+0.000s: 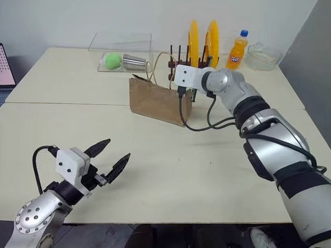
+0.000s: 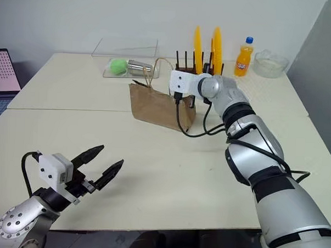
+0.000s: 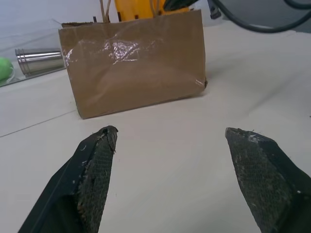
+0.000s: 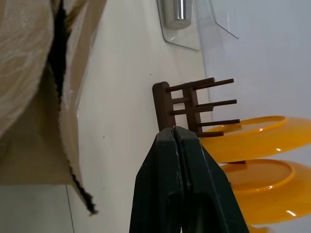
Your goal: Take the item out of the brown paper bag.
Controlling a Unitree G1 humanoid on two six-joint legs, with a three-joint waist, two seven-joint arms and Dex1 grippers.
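- My right gripper (image 4: 181,141) has its two fingers pressed flat together with nothing between them. It sits just behind the rim of the brown paper bag (image 1: 155,100), between the bag and the plate rack (image 1: 182,61) with its yellow plates (image 1: 202,40).
- My left gripper (image 1: 110,159) is spread wide and holds nothing — it hangs low over the counter (image 1: 207,175), pointing at the bag, which stands well ahead of it.
- I cannot see the item from any camera; I judge it is down inside the bag, so its place under the right gripper is a guess.
- Risk: nothing steadies the bag. If the right gripper pushes against the rim, the light paper could tip or slide toward the left gripper.
- Risk: the rack pegs are just beside the right gripper's fingertips — a sideways swing could knock the rack or a plate.
- Risk: the loop handles (image 1: 156,66) stand near the right gripper, and it could snag one on the way in.
- Risk: with the fingers closed the gripper can grab nothing; opening late, inside the bag, could pinch paper.
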